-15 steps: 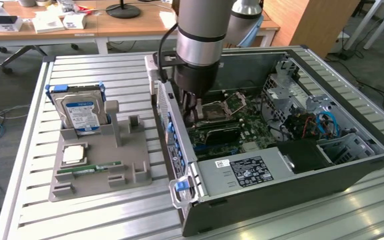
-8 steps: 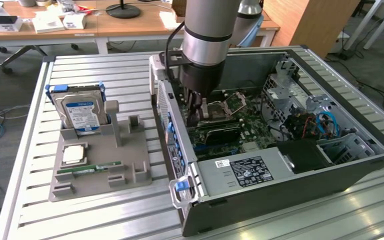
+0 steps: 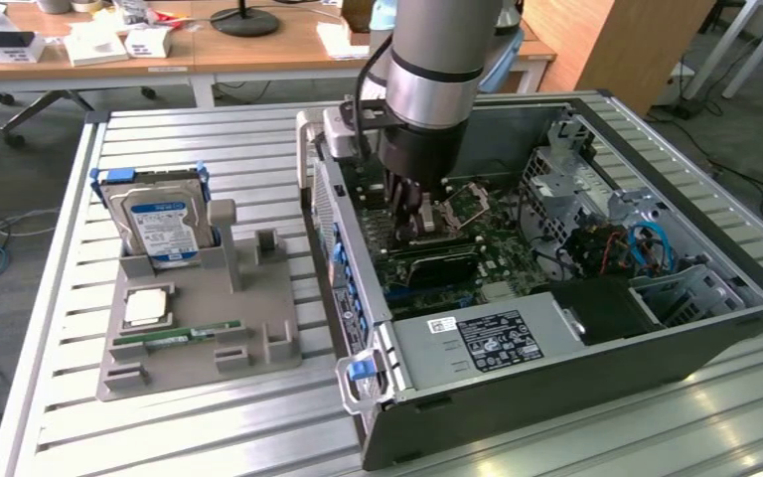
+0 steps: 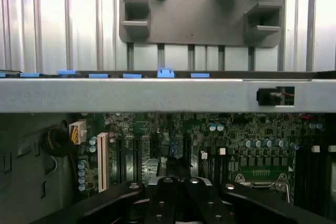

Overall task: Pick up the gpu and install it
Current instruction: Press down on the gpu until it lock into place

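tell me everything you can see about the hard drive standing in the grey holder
The hard drive is a silvery metal box with a white and blue label facing the camera and blue plastic pieces along its top and upper corners. It stands upright on one edge, slotted into the far end of the grey plastic holder, the only thing seen touching it. The holder lies on the slatted metal table, to the exterior view's left of the open computer case.
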You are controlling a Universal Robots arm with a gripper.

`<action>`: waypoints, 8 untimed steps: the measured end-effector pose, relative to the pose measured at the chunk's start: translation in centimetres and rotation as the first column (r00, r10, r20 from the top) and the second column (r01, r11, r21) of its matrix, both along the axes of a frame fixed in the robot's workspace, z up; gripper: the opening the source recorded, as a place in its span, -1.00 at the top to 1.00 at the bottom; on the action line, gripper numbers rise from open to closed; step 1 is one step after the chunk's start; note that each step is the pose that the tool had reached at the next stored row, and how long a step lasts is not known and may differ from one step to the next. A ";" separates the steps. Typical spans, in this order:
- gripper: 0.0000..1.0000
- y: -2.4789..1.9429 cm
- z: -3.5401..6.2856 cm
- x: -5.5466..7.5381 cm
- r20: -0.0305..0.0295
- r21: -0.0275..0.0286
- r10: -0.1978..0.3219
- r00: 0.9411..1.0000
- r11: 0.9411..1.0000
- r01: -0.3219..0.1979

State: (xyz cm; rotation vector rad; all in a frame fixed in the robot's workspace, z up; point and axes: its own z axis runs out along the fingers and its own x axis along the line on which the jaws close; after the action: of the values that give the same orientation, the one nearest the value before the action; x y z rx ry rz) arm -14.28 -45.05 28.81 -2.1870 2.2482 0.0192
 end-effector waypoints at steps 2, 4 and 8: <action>0.79 0.00 0.00 0.5 0.000 0.000 0.000 1.000 1.000 0.000; 0.79 0.00 0.00 1.0 0.000 0.001 0.000 1.000 1.000 0.000; 0.79 0.00 0.00 1.9 0.000 0.001 0.000 1.000 1.000 0.000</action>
State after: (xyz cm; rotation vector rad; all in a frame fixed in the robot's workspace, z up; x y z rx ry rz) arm -12.34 -45.05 28.81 -2.1866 2.2476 0.0204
